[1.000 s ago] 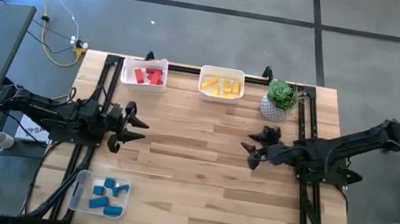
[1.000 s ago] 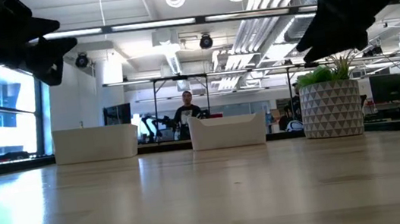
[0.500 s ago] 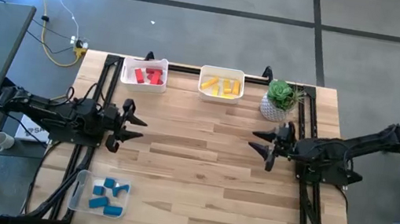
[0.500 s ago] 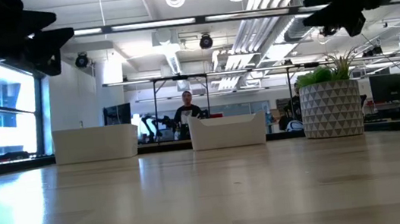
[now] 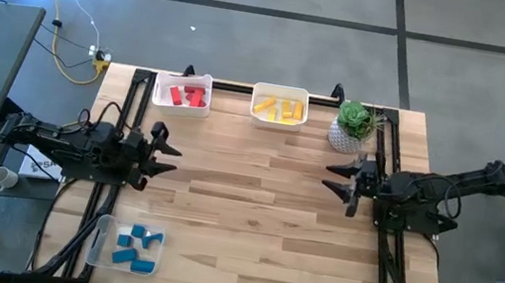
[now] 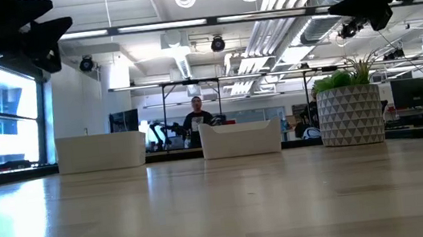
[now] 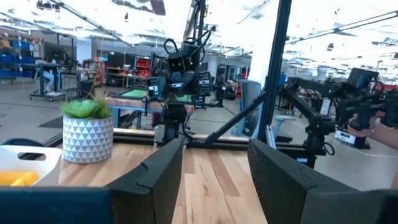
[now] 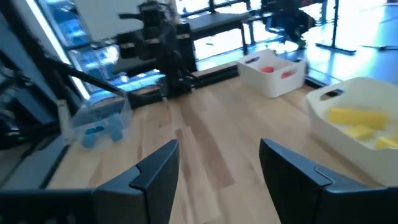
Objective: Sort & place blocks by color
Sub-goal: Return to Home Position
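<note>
Left pincer [image 5: 168, 154] and right pincer [image 5: 339, 180] hang spread, empty, over the desk [image 5: 250, 227]; the right, near the potted plant [image 5: 353, 125], could clip it swinging home wide.

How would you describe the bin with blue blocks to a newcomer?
On the wooden table seen from above, look at the lower left corner. The corner bin holds blue blocks and is clear; the red-block bin and the yellow-block bin are white.

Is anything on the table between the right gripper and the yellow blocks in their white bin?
Nothing visible does. Only bare table lies between the right gripper and the yellow blocks; the potted plant stands aside, next to their white bin.
</note>
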